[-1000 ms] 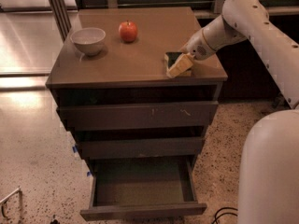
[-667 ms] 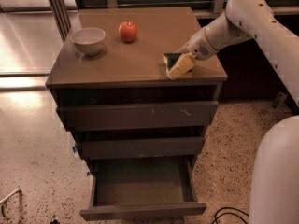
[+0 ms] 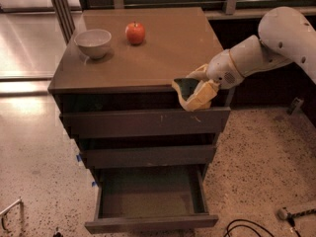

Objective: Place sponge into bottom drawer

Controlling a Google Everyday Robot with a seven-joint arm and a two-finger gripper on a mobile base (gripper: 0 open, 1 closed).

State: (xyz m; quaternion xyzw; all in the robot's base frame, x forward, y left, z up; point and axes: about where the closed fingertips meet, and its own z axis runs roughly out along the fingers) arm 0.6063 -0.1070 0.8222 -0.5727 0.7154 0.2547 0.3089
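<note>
Moment of transfer, seen from above and in front of the cabinet. The pincer (image 3: 197,89) hangs just past the front right edge of the surface (image 3: 163,58), about level with it, and you can read it as clamped on the sponge (image 3: 186,88): the pad sits tilted in mid-air, green face up and yellow foam below, with nothing under it, so only a closed grip would account for its position, though the pale fingers are hard to separate from the foam. The bottom drawer (image 3: 150,224) stands pulled out and bare inside, directly below and somewhat left of the load, which is why the arm reaches out beyond the cabinet front rather than over it. The apple (image 3: 135,32) and bowl (image 3: 93,42) rest well apart at the back left. Compared with a second ago, the sponge has left the surface's front corner and travelled forward, staying about level; the drawer's opening is unchanged.
</note>
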